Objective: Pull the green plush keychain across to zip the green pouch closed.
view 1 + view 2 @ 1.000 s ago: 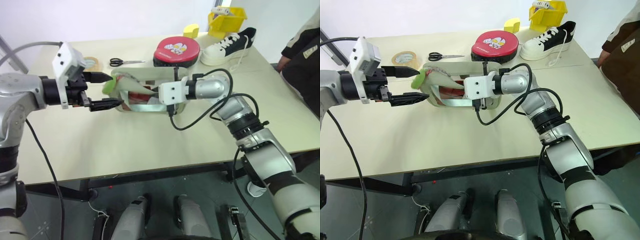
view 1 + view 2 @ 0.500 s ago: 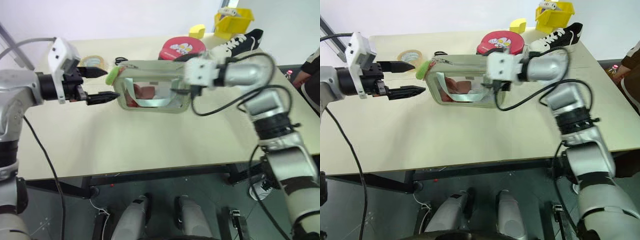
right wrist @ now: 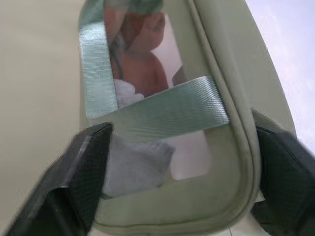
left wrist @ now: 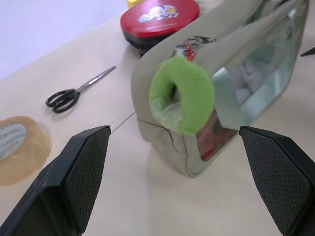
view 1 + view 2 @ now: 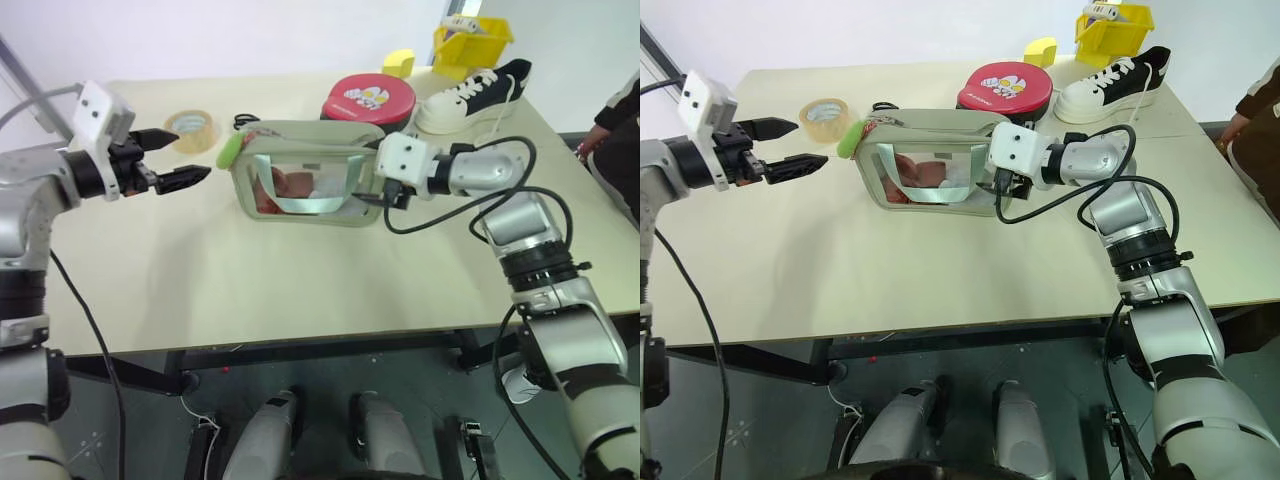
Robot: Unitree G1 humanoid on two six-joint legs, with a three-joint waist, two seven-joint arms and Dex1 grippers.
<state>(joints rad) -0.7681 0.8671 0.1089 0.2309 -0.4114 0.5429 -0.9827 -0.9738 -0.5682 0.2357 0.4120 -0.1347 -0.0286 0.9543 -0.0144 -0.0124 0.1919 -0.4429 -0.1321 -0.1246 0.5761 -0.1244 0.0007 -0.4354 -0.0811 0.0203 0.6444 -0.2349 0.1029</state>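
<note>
Left eye view shows the green pouch [image 5: 305,185] standing near the middle of the bench [image 5: 300,290], toward its far edge, the green plush keychain [image 5: 229,150] at its left end. The right claw [image 5: 378,190], jaws spread, brackets the pouch's right end without clearly pinching it. The left claw [image 5: 190,157] hangs wide open, near the keychain, not touching. Judged step: regrasping; next, close on the keychain and pull along the zipper.

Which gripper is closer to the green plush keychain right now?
Left. The left gripper, open, sits just off the green plush keychain without touching it; the right gripper straddles the green pouch's opposite end.
</note>
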